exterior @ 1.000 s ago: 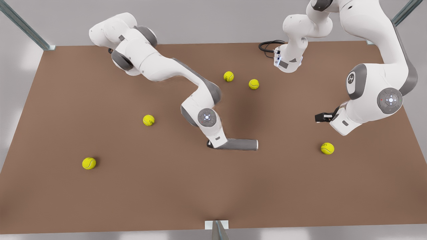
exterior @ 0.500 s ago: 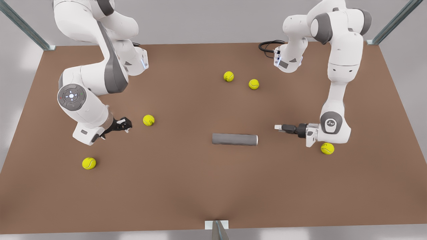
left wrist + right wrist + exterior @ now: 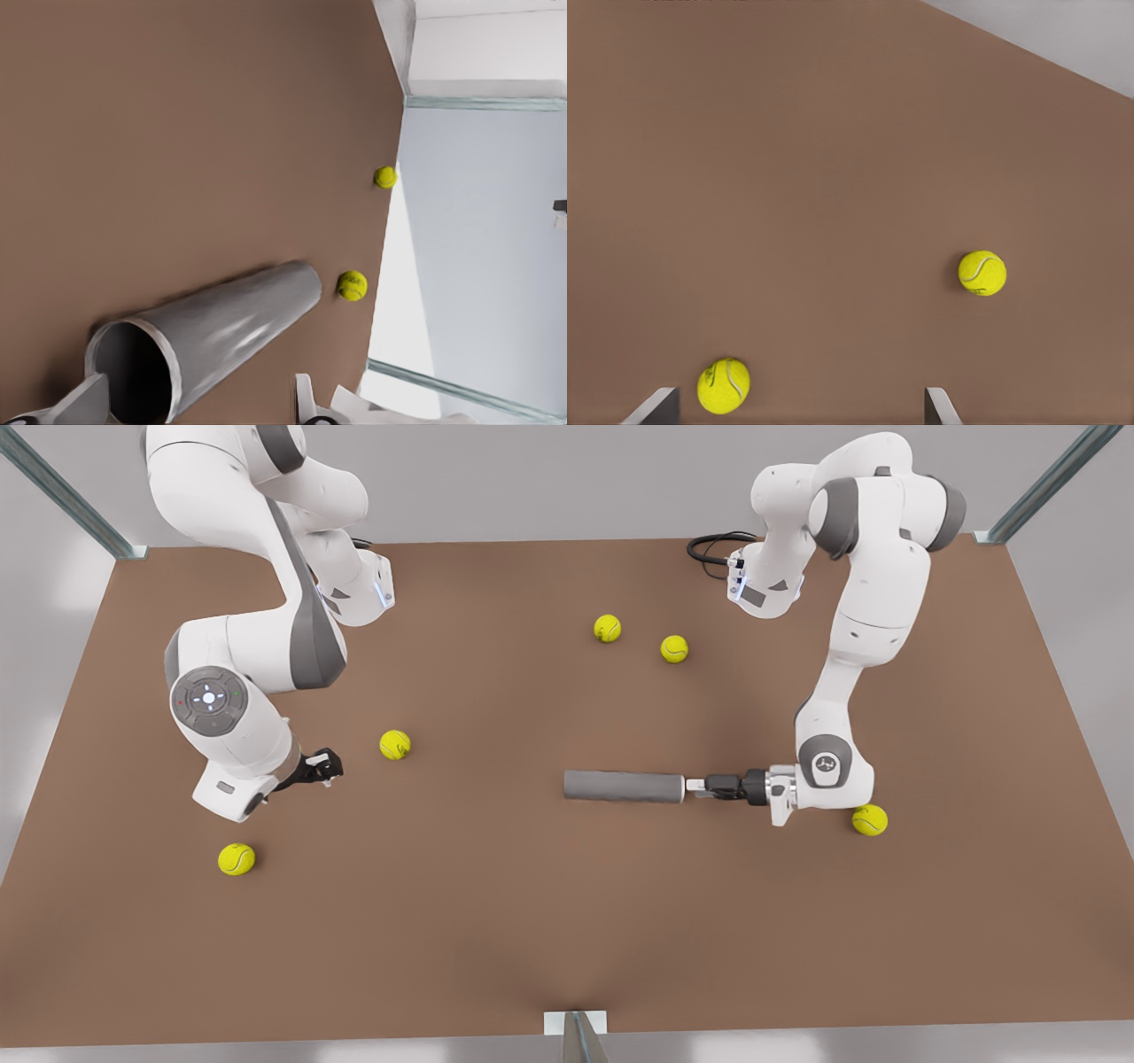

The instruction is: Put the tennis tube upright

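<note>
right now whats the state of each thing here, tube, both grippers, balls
tennis tube: lying on its side on the table, open silvery-rimmed end facing the left gripper
left gripper: open, low at the tube's rim on the front view's right
right gripper: open, waiting over bare table on the front view's left
tennis balls: five, loose on the table, none touching the tube

Left end effector reaches out low and level, fingers spread; right end effector waits, spread.

Simulated lab: framed brown table
</note>
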Tool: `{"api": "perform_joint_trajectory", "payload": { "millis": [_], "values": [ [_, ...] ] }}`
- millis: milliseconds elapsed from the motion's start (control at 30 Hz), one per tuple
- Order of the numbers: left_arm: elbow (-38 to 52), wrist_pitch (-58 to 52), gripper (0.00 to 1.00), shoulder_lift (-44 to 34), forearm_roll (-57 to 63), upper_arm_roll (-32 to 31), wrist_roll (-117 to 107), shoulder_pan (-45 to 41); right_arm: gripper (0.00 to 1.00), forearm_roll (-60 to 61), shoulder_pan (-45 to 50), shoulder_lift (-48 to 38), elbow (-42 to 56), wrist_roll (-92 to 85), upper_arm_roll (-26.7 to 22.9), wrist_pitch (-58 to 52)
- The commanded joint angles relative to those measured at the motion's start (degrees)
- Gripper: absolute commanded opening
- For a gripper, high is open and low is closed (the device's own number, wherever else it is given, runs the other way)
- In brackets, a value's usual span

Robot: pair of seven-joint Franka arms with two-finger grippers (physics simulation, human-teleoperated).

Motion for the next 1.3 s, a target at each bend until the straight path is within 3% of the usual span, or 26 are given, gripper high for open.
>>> {"api": "perform_joint_trajectory", "payload": {
  "millis": [0,700,1267],
  "values": [
    [0.1,0.0,1.00,0.1,-1.9,-0.3,0.0,0.0,1.00,0.0,0.0,0.0,0.0,0.0,0.0,0.0],
    [-4.2,-2.3,1.00,0.4,0.4,-1.7,1.2,0.5,1.00,0.0,0.1,0.0,0.1,0.0,0.1,-2.3],
    [-5.3,-1.0,1.00,0.2,-9.8,-4.7,1.4,0.0,1.00,0.0,0.1,0.5,0.1,0.0,0.1,-2.1]
  ]
}}
